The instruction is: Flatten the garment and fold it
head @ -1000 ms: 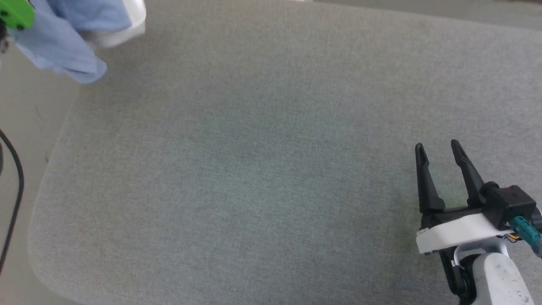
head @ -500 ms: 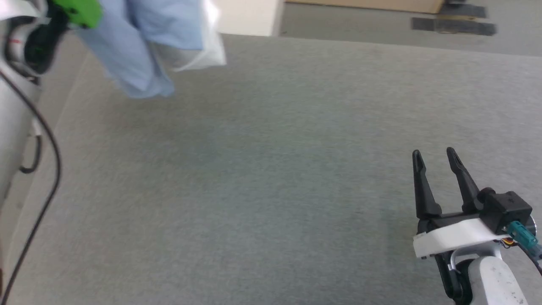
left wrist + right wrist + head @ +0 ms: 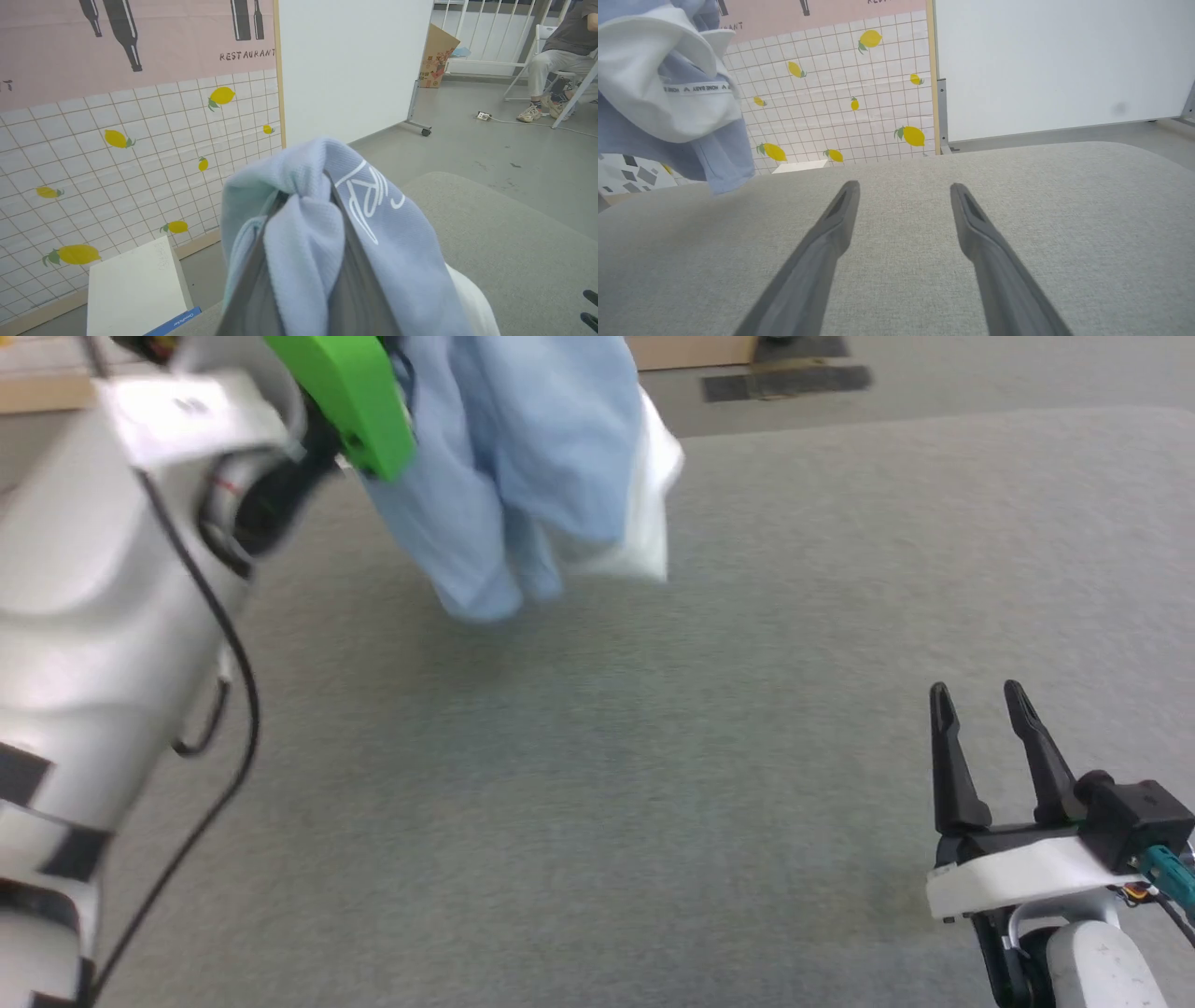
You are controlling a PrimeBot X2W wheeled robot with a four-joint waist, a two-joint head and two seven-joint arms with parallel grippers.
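The left gripper [image 3: 303, 196] had its fingers clamped on a bunched fold of the garment [image 3: 532, 476], which hung in the air from that grip over the far left part of the grey cloth-covered tabletop [image 3: 597, 784]. Its long axis ran roughly straight down, blue folds at the bottom and the white collar [image 3: 644, 513] off to one side. The right gripper [image 3: 976, 700] rested low over the near right part of the tabletop, fingers spread wide and holding nothing. From those open fingers the garment lay forward and to the left, well apart and higher up. That probably meant the free right arm would have to reach across and up to catch a loose edge. In the head view the cloth covered the left fingers, the upper part of the garment was cut off by the top edge, and blur softened the folds. Sleeves, hem and placket could not be told apart in the bundle. Its lowest tip hung clear of the tabletop. The left wrist view showed a white cursive logo [image 3: 369, 196] beside the gripping fingers.
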